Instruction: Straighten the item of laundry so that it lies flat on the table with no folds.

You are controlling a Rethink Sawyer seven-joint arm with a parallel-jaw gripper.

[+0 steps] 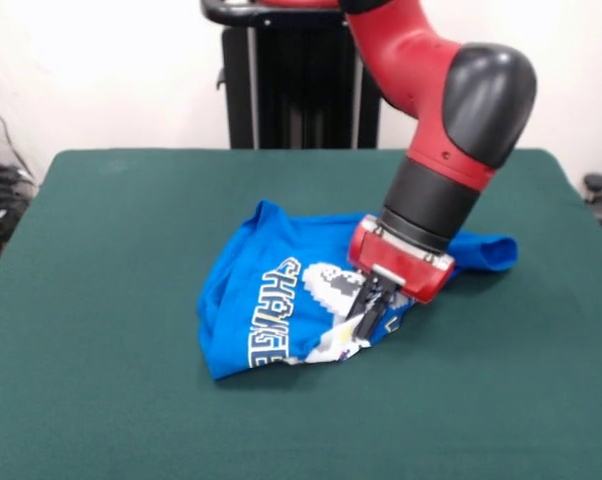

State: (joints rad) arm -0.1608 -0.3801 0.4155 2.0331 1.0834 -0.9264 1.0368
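A bright blue T-shirt [271, 285] with a white pixel graphic and white-and-yellow block lettering lies crumpled near the middle of the dark green table [101, 300]. Its right part is bunched and a sleeve sticks out to the right behind the arm. My gripper [366, 322] comes down from the upper right and reaches the shirt's front right edge, by the white graphic. Its dark fingers look pinched together on a fold of the cloth, which seems lifted slightly there. The shirt's part under the red wrist is hidden.
The red and black arm [451, 110] leans over the table's right half. A black pedestal [296, 85] stands beyond the far edge. Cables and dark equipment [1, 200] sit off the left edge, and a small dark object [599, 190] off the right.
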